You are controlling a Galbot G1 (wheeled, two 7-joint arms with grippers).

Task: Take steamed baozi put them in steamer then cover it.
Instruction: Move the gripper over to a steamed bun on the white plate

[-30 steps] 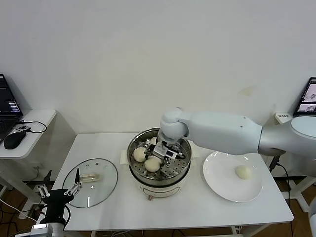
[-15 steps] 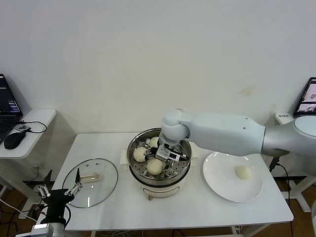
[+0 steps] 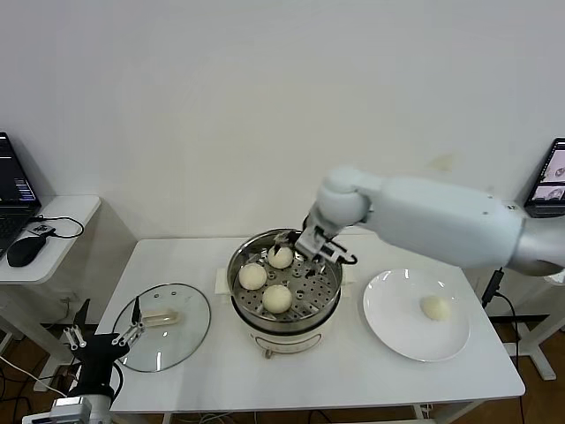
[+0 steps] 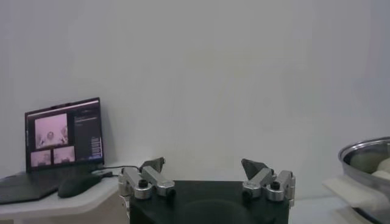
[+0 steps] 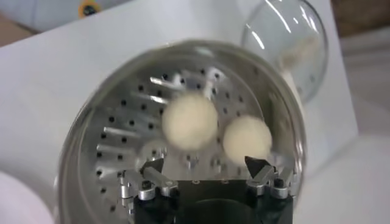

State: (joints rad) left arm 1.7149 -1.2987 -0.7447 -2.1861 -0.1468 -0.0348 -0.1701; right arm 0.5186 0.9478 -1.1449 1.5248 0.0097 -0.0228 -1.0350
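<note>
The white table [image 3: 353, 371] carries the shiny round steamer [image 3: 284, 305]; a glass lid [image 3: 163, 325] lies left of it, a white plate [image 3: 415, 331] right. 3 smooth baozi [image 3: 277, 299] rest on its perforated tray, 1 on the plate. The right gripper [image 3: 296, 241] hovers spread above its rear rim; the left gripper [image 3: 104, 338], spread, sits far left.

No lettering, brand, number or sign can be read anywhere on the table. The laptop [image 4: 64, 141] beside the mouse [image 4: 82, 184] shows three small pictures and lines of text on its screen, too small to make out. A second screen [image 3: 552, 172], at the wall past the plate [image 3: 388, 322], shows several pictures.
</note>
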